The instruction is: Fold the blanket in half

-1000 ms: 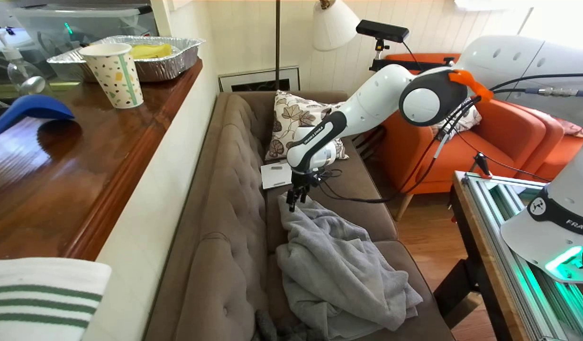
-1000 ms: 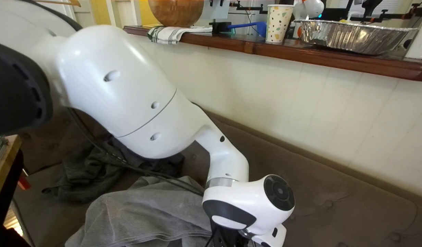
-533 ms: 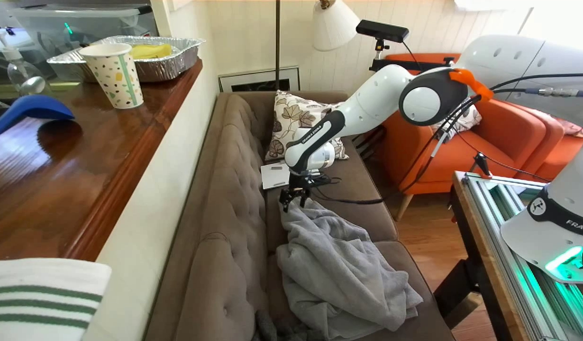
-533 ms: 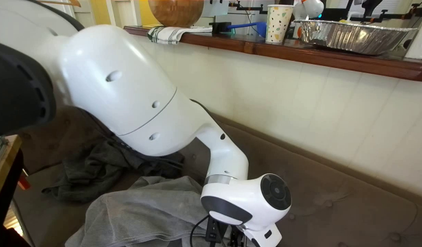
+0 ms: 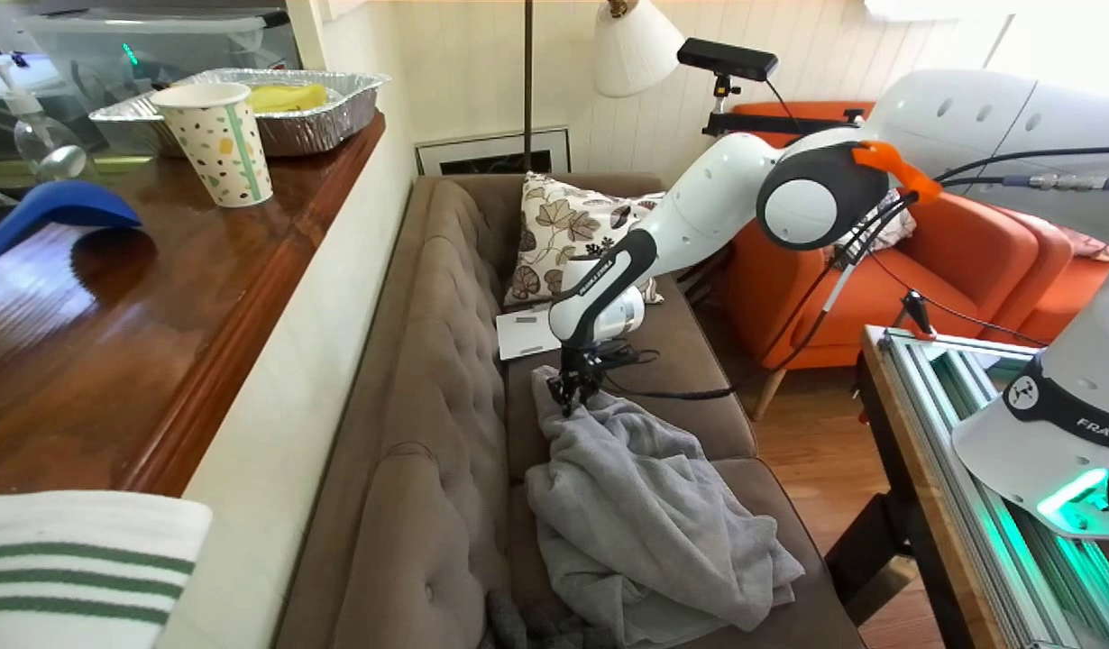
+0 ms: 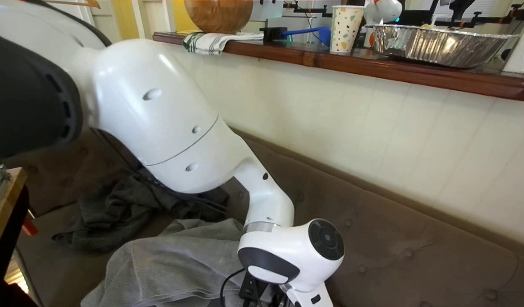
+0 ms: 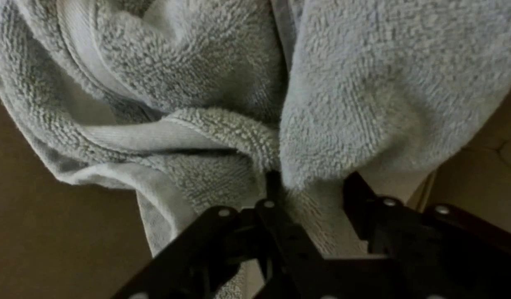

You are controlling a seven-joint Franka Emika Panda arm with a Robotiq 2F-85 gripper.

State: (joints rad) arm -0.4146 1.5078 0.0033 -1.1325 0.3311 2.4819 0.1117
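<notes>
The light-grey blanket (image 5: pixel 645 523) lies rumpled along the brown sofa seat, its narrow end reaching under my gripper (image 5: pixel 566 397). In another exterior view the blanket (image 6: pixel 181 264) shows beside the arm, whose hand runs off the bottom edge. Seen from the wrist, the gripper (image 7: pixel 313 181) has its dark fingers apart. A thick fold of the blanket (image 7: pixel 351 104) hangs between and just beyond the fingertips, and seems to touch both. More blanket spreads to the left in loose folds with a smooth woven band. Whether the fold is pinched is not visible.
Behind the hand, a white flat object (image 5: pixel 526 333) and a patterned pillow (image 5: pixel 563 225) rest on the sofa. The tufted backrest (image 5: pixel 428 406) runs alongside. A dark grey cloth (image 6: pixel 113 213) is bunched beyond the blanket. The wooden ledge (image 6: pixel 287 55) stands above the sofa.
First shifting slightly towards the backrest, my hand then came back away from it and lower onto the blanket's end. The fingers have drawn closer together. The blanket's main heap lies unchanged.
</notes>
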